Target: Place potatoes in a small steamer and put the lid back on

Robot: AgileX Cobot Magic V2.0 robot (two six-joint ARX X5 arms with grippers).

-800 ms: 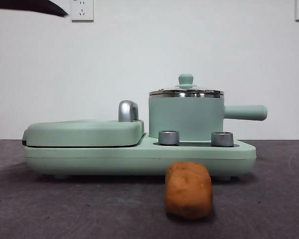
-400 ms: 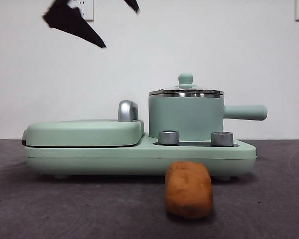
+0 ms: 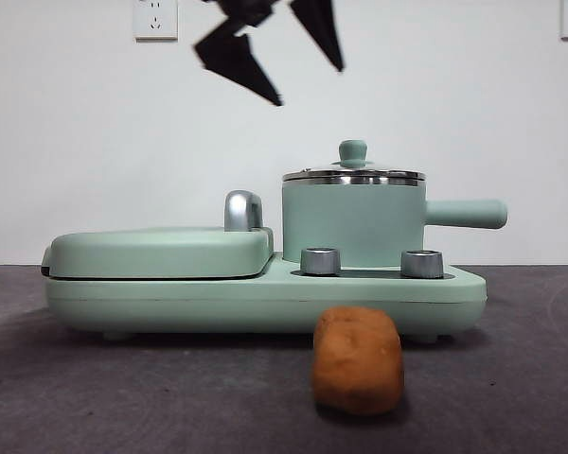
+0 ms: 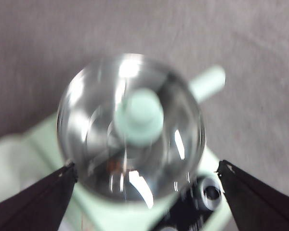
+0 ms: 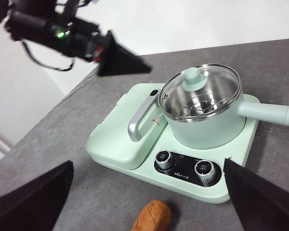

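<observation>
On the dark table (image 3: 95,397), at 6 o'clock from the cooker base (image 3: 265,301) in the front view, lies the potato (image 3: 358,360), alone and touched by nothing. I read it as firm, rough-skinned and light, so it should not slip; I would pinch it across its narrow middle, not end to end.

At about 12 o'clock from the potato the steamer (image 3: 352,222) stands on the base with its handle (image 3: 466,214) pointing to 3 o'clock. The lid (image 3: 353,176) is on it, closed. I judge the lid to be the delicate piece: clear glass in a steel rim, hard and slick, likely to chip if dropped. Its small knob (image 3: 353,150) is the only sensible hold, and it must come off before the potato goes in.

My left gripper (image 3: 279,57) hangs at 11 o'clock above the knob, jaws spread wide and empty; its wrist view looks straight down on the lid (image 4: 131,126), blurred, with the knob (image 4: 139,115) between the jaws but well below them. My right gripper (image 5: 149,192) waits back from the cooker, also wide and empty, with the potato (image 5: 152,216) just ahead of it.

Beside the steamer, at 9 o'clock, sits the closed griddle (image 3: 161,252).
</observation>
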